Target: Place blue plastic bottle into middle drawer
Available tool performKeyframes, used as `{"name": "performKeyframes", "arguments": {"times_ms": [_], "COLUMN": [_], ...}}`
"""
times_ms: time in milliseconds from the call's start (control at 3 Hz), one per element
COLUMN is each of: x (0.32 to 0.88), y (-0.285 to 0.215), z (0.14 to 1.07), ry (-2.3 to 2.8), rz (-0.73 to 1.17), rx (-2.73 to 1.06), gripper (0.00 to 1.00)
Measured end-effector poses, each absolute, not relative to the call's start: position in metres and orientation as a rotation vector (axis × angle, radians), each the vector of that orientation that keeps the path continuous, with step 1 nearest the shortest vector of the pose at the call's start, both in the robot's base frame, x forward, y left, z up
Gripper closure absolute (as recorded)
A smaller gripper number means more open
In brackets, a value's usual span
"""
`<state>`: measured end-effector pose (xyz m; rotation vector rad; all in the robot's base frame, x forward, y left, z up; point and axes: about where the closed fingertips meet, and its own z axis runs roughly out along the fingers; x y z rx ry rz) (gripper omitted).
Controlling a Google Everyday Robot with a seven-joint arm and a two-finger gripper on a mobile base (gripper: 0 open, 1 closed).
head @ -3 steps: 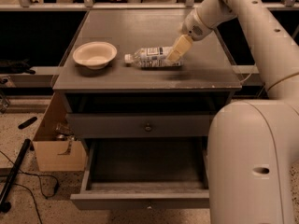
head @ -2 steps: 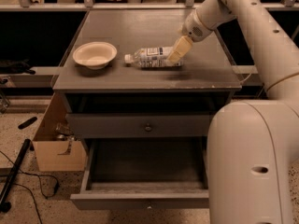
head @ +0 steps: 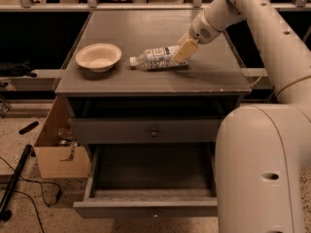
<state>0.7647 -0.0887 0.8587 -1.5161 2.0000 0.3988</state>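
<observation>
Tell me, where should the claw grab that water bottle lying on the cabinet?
Probably around the labelled body, from above. The blue plastic bottle lies on its side, cap toward the bowl, so its round sides are open to a pinch across its width. The claw is at its base end.

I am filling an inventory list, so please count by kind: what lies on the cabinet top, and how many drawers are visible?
Bowls: 1, the cream bowl.
Bottles: 1, the blue plastic bottle, on its side, with the hand at its base end.
Drawers: 2, the upper drawer shut, the middle drawer pulled open.
Total: 4.
</observation>
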Motion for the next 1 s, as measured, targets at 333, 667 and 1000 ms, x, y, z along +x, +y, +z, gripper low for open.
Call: {"name": "performKeyframes", "arguments": {"times_ms": [333, 667, 1000], "x": [0.7647, 0.7648, 0.7648], "y": [-0.0887, -0.0886, -0.0886], "z": [0.8587, 0.8586, 0.8586], "ry": [2.0, 2.0, 2.0], "rz": [0.399, 0.399, 0.399], "rx": [-1.516, -1.516, -1.516], "gripper": [0.65, 0.96, 1.0]}}
